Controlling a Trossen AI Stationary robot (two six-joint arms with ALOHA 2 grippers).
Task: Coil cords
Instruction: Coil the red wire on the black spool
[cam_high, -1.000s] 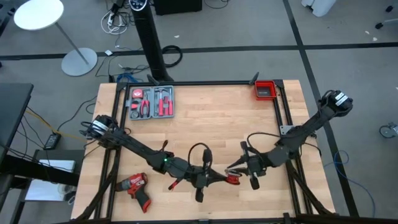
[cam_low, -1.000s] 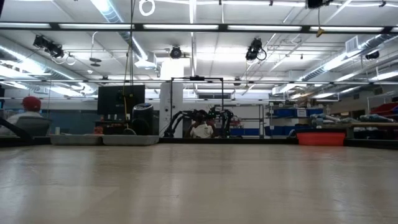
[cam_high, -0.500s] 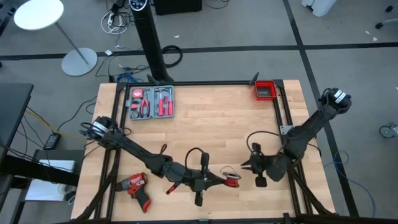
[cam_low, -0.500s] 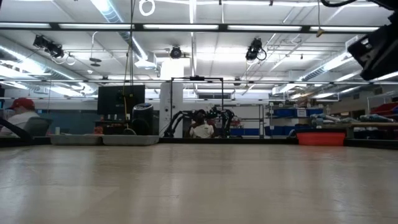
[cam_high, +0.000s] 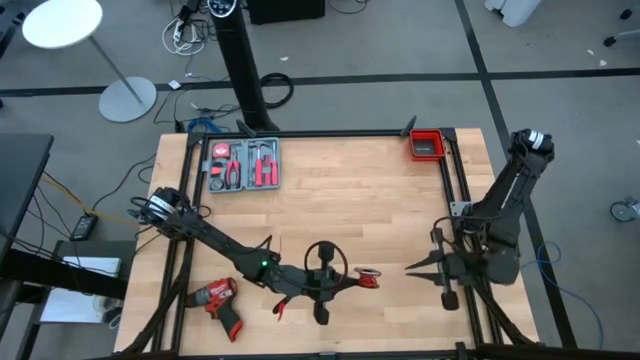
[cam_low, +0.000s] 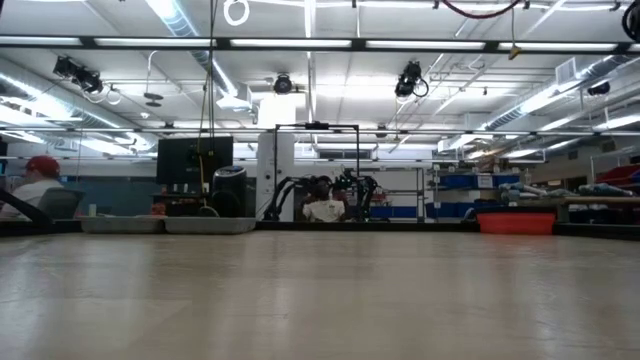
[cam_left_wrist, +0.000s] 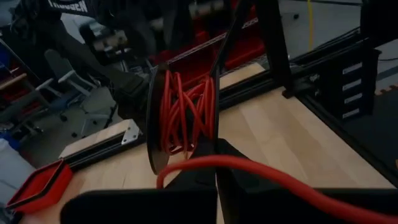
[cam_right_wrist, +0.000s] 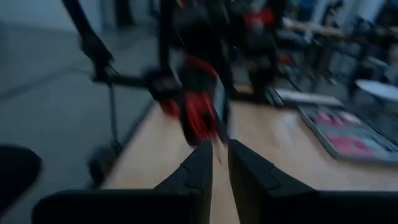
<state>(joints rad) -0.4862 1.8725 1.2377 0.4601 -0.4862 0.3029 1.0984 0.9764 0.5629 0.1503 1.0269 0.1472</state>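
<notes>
Left gripper (cam_high: 362, 279): high over the front-middle of the table (cam_high: 340, 200), fingers pressed together on the red wire (cam_left_wrist: 273, 177). In the left wrist view the wire runs out from between the dark fingers (cam_left_wrist: 186, 186) and loops up to a wound bundle of the same red wire, which sits inside a dark frame just ahead of the fingertips. In the high view that red bundle shows as a small red patch at the gripper tip.

A loop of black cable (cam_high: 325, 256) stands just behind the left wrist; I cannot tell whether it is the task's black cord or the arm's own wiring.

Right gripper (cam_high: 412, 268): near the front right edge of the table, well apart from the left gripper, pointing toward it. Its fingers (cam_right_wrist: 202, 168) stand a narrow gap apart with nothing between them. Its wrist view is motion-blurred; the left arm's red bundle shows ahead of it.

Further out: red drill (cam_high: 218, 301) lying at the front left corner, grey tray of red-handled tools (cam_high: 243, 165) at the back left, small red bin (cam_high: 426, 145) at the back right corner.

Low view: bare tabletop; neither gripper in view.
</notes>
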